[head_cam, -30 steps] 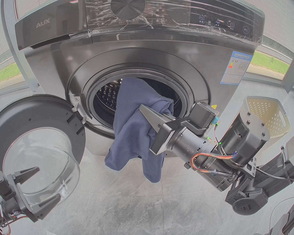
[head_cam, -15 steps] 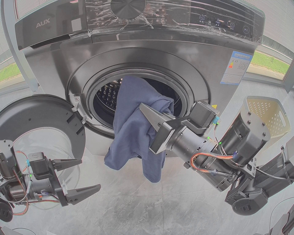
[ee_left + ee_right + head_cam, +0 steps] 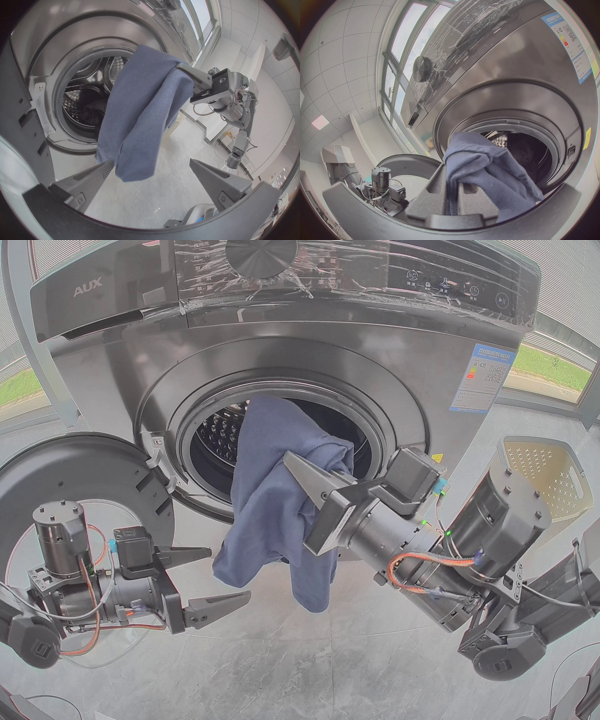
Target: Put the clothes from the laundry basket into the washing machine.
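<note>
My right pincer (image 3: pixel 301 469) is clamped shut on a blue garment (image 3: pixel 269 490), a bunched fold pinched between its two fingers. I hold it up right at the mouth of the washing machine (image 3: pixel 312 346). The cloth's upper part lies across the middle of the round opening, and the rest hangs down over the lower rim, ending above the floor (image 3: pixel 300 652). My left pincer (image 3: pixel 226 574) is spread wide and grips nothing. Its two fingers point towards the garment's hanging hem from my left side, near it but not touching. A second ago that left pincer sat in the corner, in front of the door's glass bowl. Since then it has swung down and inwards, towards the cloth, while my right arm and the garment have hardly shifted. The door (image 3: pixel 75 471) stands swung fully open on my left. In the drum (image 3: pixel 215 434) a dark bundle (image 3: pixel 92 112) lies at the bottom, behind the hanging cloth. The pale, perforated laundry basket (image 3: pixel 550 477) stands to the right of the machine, partly behind my right arm. What lies in it I cannot tell.
</note>
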